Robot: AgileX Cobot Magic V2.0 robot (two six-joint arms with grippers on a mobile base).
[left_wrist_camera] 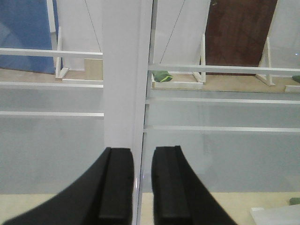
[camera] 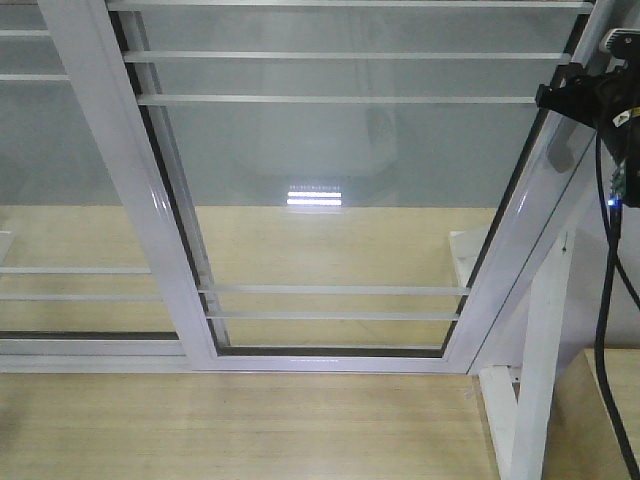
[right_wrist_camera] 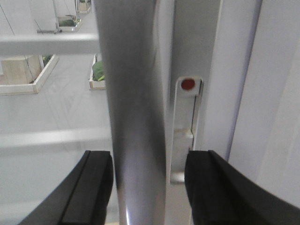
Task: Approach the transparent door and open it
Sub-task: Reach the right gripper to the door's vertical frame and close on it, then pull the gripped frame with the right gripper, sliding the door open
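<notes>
Right wrist-mounted view: close the wide-spread right hand [right_wrist_camera: 149,178] squarely on the grey bar handle [right_wrist_camera: 136,93] of the transparent door [camera: 340,180], dead ahead, then pull steadily. Keep the left hand [left_wrist_camera: 143,178], narrowly parted and empty, off the white frame [left_wrist_camera: 122,70]. Mind the latch plate [right_wrist_camera: 185,131] just beside the handle; little room there.

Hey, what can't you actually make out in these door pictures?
- Right wrist view: the handle is blurred, both ends cut off by the edges.
- Left wrist view: no handle shows; a white post fills the middle.
- Front view: left pincer falls outside the frame.
</notes>
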